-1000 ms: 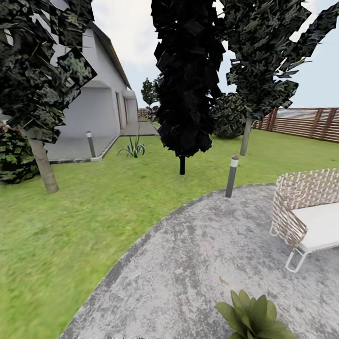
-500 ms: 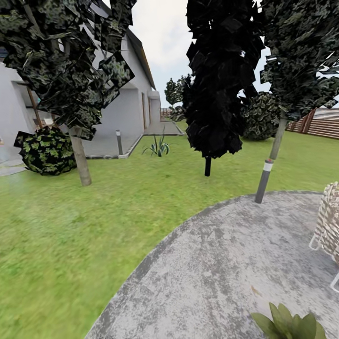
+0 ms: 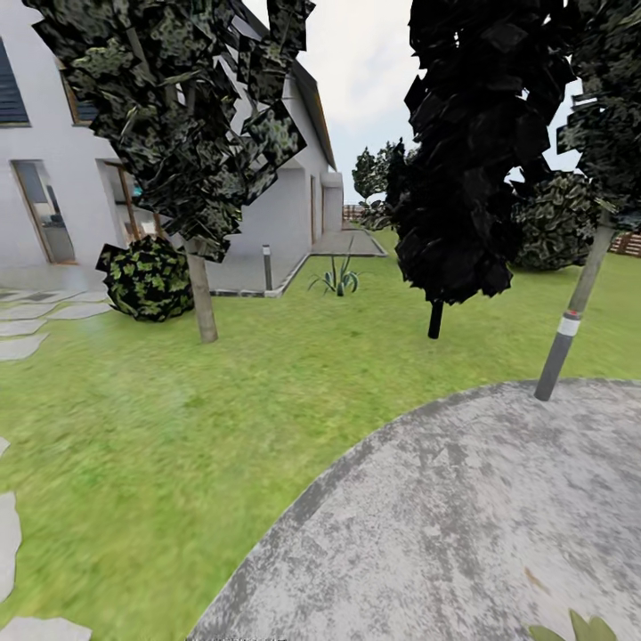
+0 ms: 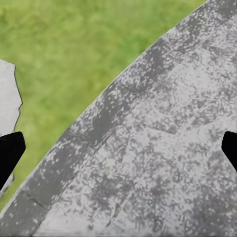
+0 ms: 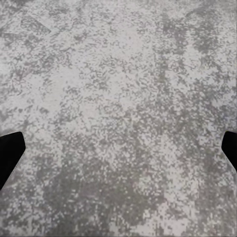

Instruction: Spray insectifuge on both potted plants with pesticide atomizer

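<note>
The robot stands at the edge of the round grey speckled paving (image 3: 463, 516), facing the green lawn (image 3: 178, 427), and the step in hand looks like searching for the slim pesticide atomizer, which I cannot find anywhere on the paving or grass ahead. Of the two potted plants, what is probably one shows as a few broad green leaf tips (image 3: 574, 629) at the lower right corner of the head view, too cut off to be sure.

Beyond the lawn stand a white house (image 3: 53, 178), a round dark shrub (image 3: 147, 278), a striped spiky agave (image 3: 336, 279) and two grey bollard lights (image 3: 561, 343).

The left gripper (image 4: 118, 148) hangs over the paving's curved border with the grass; its black fingers (image 4: 9, 153) sit at the far edges, spread wide with nothing between them. The right gripper (image 5: 118, 153) hangs over bare paving, equally wide and empty.

To search well, turn slowly, pitch the head lower so small things on the ground are not missed, and keep both arms tucked clear of that plant while the base swings.
</note>
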You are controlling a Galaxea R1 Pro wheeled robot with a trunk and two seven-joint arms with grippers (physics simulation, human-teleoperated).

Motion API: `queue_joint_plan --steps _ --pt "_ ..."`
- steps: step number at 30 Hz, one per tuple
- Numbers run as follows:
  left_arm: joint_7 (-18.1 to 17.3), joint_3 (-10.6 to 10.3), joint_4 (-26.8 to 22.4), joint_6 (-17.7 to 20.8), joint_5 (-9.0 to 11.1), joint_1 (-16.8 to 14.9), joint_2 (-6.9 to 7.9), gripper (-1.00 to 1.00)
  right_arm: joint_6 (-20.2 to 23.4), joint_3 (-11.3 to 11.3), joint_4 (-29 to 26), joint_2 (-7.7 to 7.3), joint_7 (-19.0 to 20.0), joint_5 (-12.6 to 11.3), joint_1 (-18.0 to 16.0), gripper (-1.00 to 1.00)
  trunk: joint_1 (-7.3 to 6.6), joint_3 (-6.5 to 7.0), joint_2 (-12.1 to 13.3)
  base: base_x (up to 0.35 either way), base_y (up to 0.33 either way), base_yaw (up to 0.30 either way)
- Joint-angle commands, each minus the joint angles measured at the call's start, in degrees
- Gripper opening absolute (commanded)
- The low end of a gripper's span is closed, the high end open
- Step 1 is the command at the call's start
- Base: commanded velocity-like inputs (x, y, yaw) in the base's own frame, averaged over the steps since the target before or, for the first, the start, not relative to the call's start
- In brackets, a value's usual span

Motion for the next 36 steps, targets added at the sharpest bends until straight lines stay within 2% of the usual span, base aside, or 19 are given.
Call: queue_joint_plan --steps 1,12,26,36 --pt "0.02 0.06 0.08 -0.21 0.08 -0.06 -0.01 1.0 -0.17 -0.02 0.01 0.0 -0.03 0.01 -0.02 1.0 0.0 -0.06 -0.03 0.0 0.0 0.281" --pt "-0.01 0.05 0.08 -0.15 -0.01 -0.09 0.06 1.0 -0.17 -0.02 0.01 0.0 -0.03 0.1 -0.02 1.0 0.0 -0.06 -0.03 0.007 0.005 0.281" --pt "0.05 0.05 0.08 -0.15 0.11 -0.07 -0.08 1.0 -0.17 0.37 0.08 0.0 -0.03 0.18 -0.02 1.0 0.0 -0.13 -0.03 0.161 0.229 0.281" --pt "-0.01 0.0 0.0 -0.15 -0.01 -0.1 -0.3 1.0 -0.17 0.42 0.02 0.0 0.05 0.19 -0.02 1.0 0.22 -0.81 -0.43 0.022 0.039 0.248"
